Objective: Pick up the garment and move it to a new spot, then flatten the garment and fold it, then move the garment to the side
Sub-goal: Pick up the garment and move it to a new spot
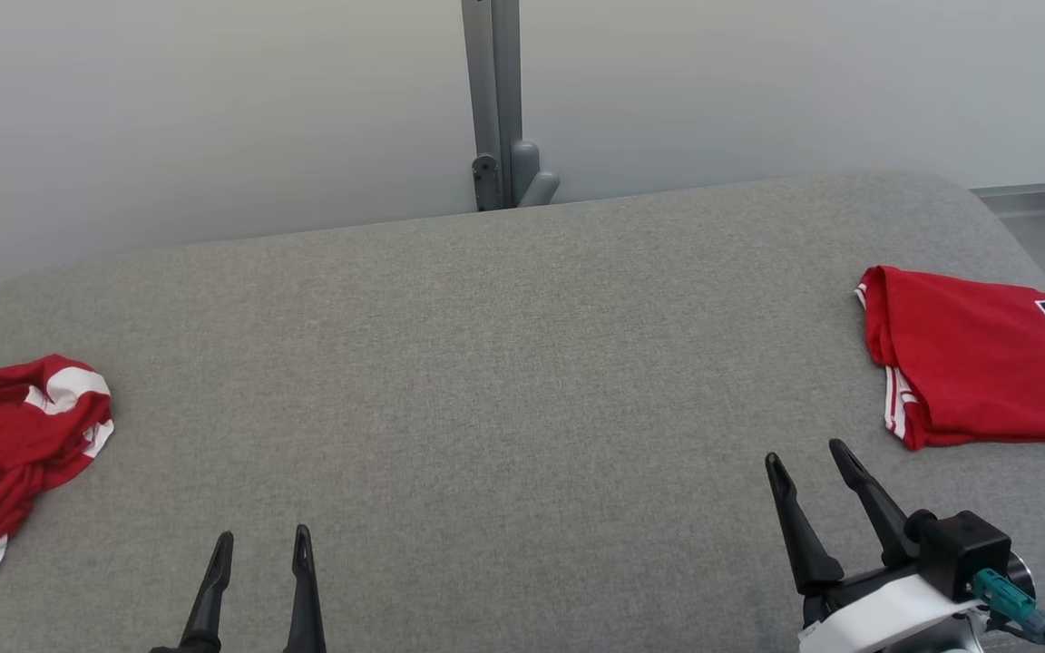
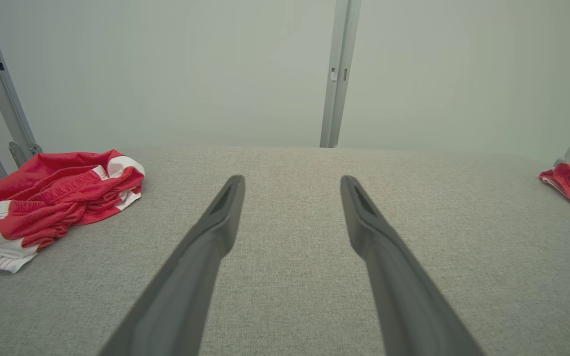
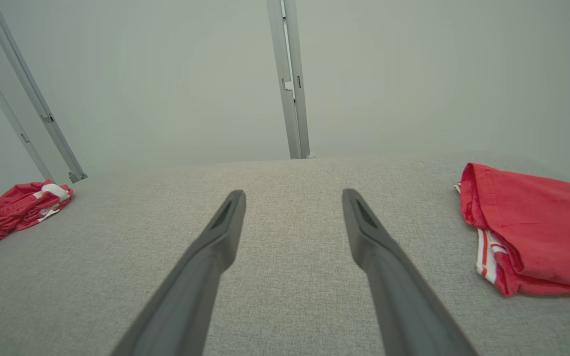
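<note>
On the grey table a folded red jersey lies at 3 o'clock, a crumpled red-and-white garment at 9 o'clock, while the right gripper at 5 and left gripper at 7 hover spread, empty

Left gripper sits low at the near edge of the grey table, jaws apart and empty. Right gripper is off to the right, also spread wide with nothing in it. A crumpled red-and-white garment lies at the table's left edge, and a folded red jersey lies just beyond the right fingertips, not touching them.
</note>
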